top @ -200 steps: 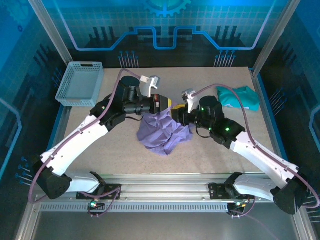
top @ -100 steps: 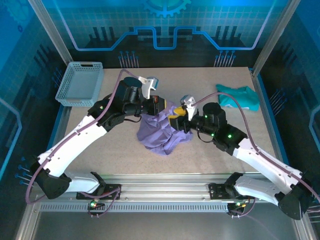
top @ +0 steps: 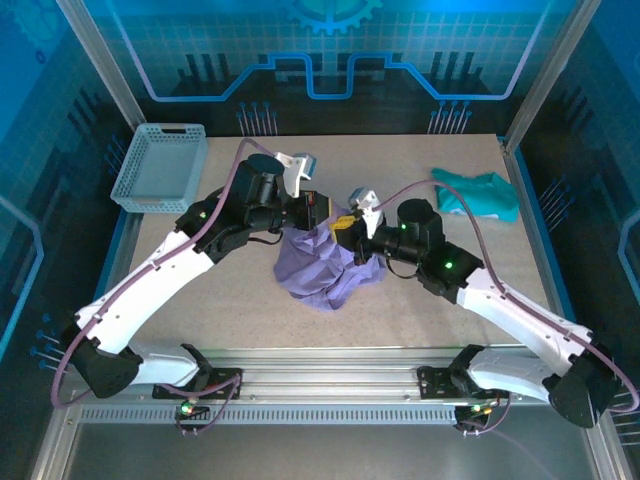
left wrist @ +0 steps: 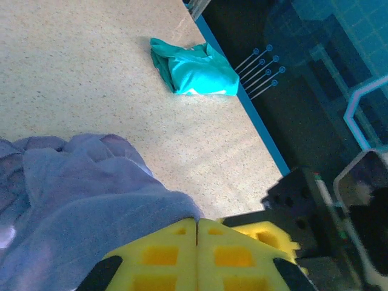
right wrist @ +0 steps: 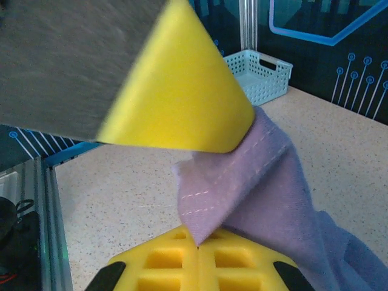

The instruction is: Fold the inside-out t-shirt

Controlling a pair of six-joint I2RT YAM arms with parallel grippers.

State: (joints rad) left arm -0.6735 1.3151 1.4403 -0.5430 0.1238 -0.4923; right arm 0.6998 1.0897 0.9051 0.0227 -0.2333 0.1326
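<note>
Lavender t-shirt (top: 320,268) bunched mid-table, top edge lifted. Left gripper (left wrist: 197,225) and right gripper (right wrist: 197,239) are both clamped tight on its fabric, nearly touching.

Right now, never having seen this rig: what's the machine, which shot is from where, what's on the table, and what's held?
The machine is two white robot arms bolted at the near edge of a table. Each ends in a yellow two-finger pincer. The wide picture looks down from above and behind the arms. The other two come from a camera on each wrist, looking along that arm's own fingers. On the table lie a crumpled purple shirt in the middle, a teal cloth at the far right and a basket at the far left. The left pincer and right pincer meet over the shirt, both shut. In the right wrist view the right one pinches a stitched corner, and the same fabric seems caught in the left one.
</note>
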